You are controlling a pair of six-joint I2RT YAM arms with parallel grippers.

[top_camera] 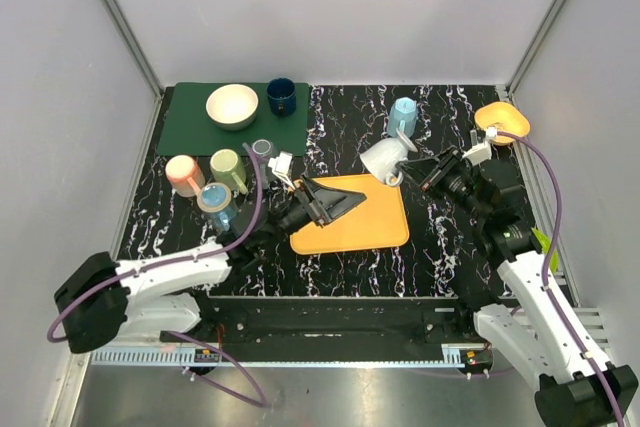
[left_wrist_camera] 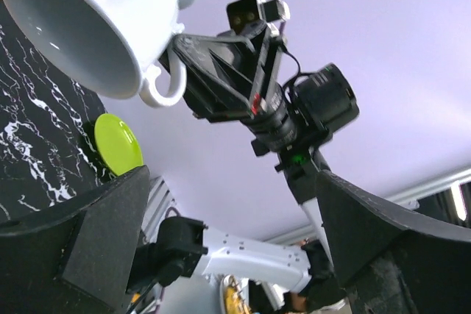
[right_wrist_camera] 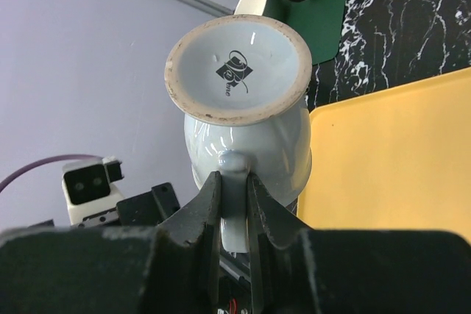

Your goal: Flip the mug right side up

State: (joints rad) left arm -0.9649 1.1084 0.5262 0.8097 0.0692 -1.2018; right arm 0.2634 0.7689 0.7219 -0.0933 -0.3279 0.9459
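The white mug point(top_camera: 383, 158) is held in the air above the far right corner of the orange tray point(top_camera: 375, 230), tipped on its side. My right gripper point(top_camera: 405, 176) is shut on its handle point(right_wrist_camera: 234, 200); the right wrist view shows the mug's foot ring and base stamp point(right_wrist_camera: 236, 74) facing the camera. The left wrist view looks up into the mug's open mouth point(left_wrist_camera: 70, 31) with the handle loop below it. My left gripper point(top_camera: 352, 201) is open and empty, high over the tray's middle, pointing toward the mug.
A green mat point(top_camera: 190, 127) at the far left carries a cream bowl point(top_camera: 232, 105) and a dark blue cup point(top_camera: 281, 97). Several mugs point(top_camera: 207, 182) cluster left of the tray. A light blue mug point(top_camera: 403, 115) and an orange bowl point(top_camera: 502, 122) stand at the far right.
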